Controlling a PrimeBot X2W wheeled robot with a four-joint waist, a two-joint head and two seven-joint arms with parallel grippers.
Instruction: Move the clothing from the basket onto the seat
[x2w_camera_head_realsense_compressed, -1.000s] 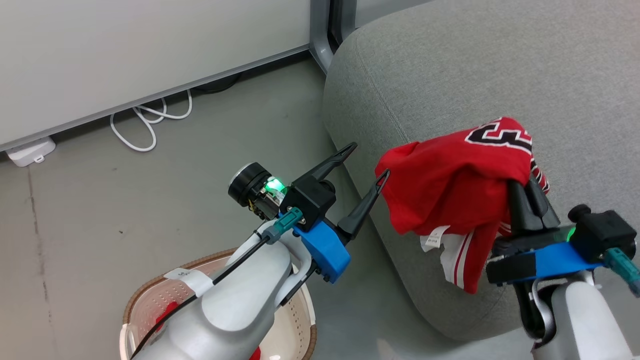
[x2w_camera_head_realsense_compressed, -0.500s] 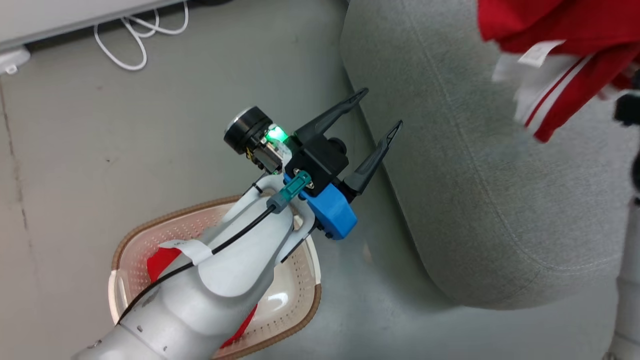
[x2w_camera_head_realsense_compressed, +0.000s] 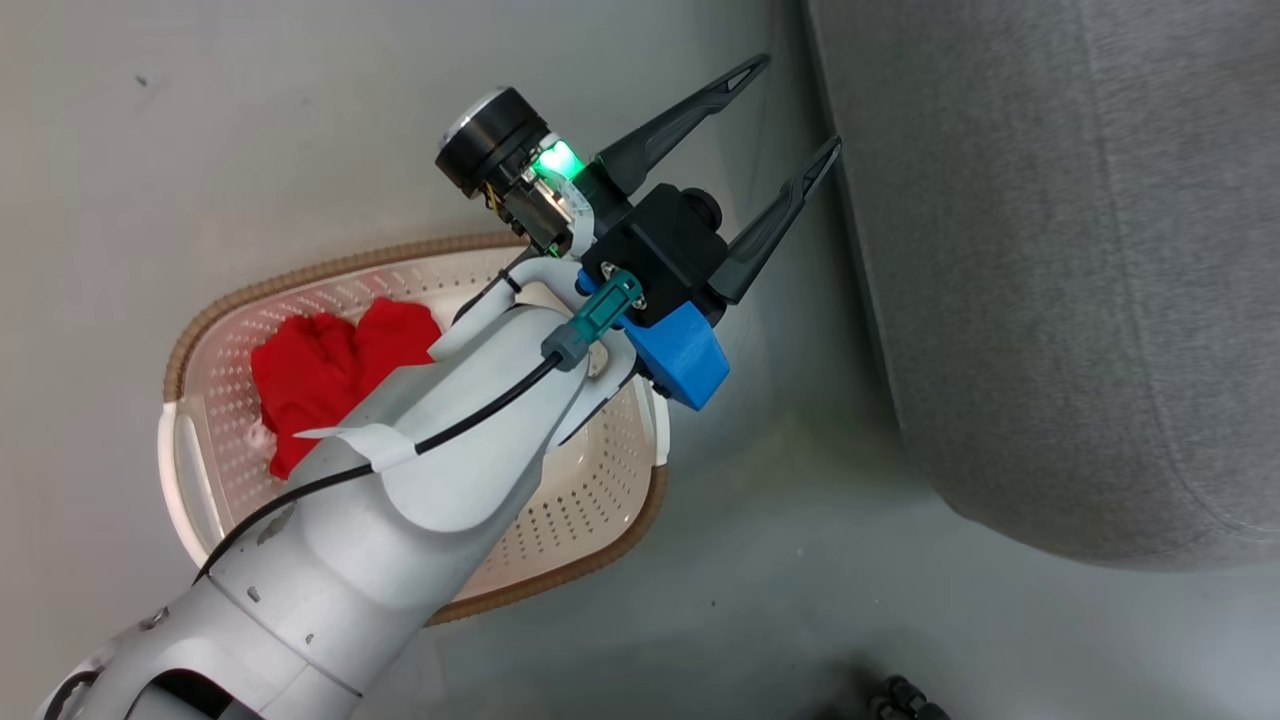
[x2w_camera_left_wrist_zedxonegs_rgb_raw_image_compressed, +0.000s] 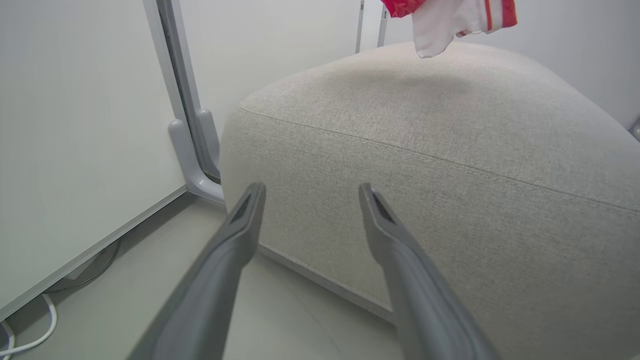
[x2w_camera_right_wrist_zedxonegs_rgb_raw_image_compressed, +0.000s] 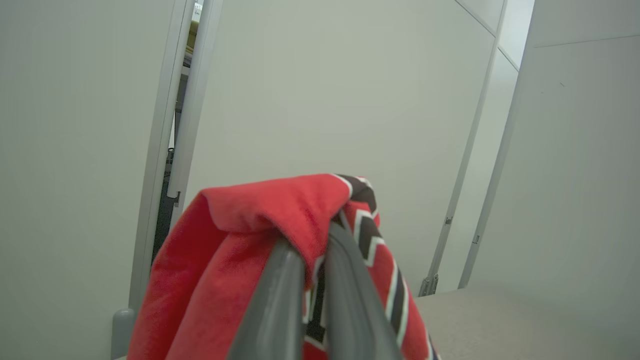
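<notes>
A crumpled red garment (x2w_camera_head_realsense_compressed: 325, 375) lies in the cream basket (x2w_camera_head_realsense_compressed: 600, 490) with the brown rim, on the floor left of the grey seat (x2w_camera_head_realsense_compressed: 1060, 280). My left gripper (x2w_camera_head_realsense_compressed: 795, 110) hangs open and empty above the gap between basket and seat; in the left wrist view its fingers (x2w_camera_left_wrist_zedxonegs_rgb_raw_image_compressed: 240, 235) point at the seat's side (x2w_camera_left_wrist_zedxonegs_rgb_raw_image_compressed: 450, 165). My right gripper (x2w_camera_right_wrist_zedxonegs_rgb_raw_image_compressed: 312, 242) is shut on the red jersey (x2w_camera_right_wrist_zedxonegs_rgb_raw_image_compressed: 225, 260) with black-and-white trim, held up in the air. A white-and-red hem of that jersey (x2w_camera_left_wrist_zedxonegs_rgb_raw_image_compressed: 452, 17) dangles over the seat's top.
Grey floor (x2w_camera_head_realsense_compressed: 200, 150) surrounds the basket. White wall panels (x2w_camera_left_wrist_zedxonegs_rgb_raw_image_compressed: 75, 125) with a grey post (x2w_camera_left_wrist_zedxonegs_rgb_raw_image_compressed: 187, 145) stand behind the seat's left corner, a white cable (x2w_camera_left_wrist_zedxonegs_rgb_raw_image_compressed: 20, 342) on the floor below them. A dark object (x2w_camera_head_realsense_compressed: 900, 695) sits at the bottom edge.
The head camera has tilted down, so the basket and its red garment now show more and the jersey has left that view. The left gripper stays open.
</notes>
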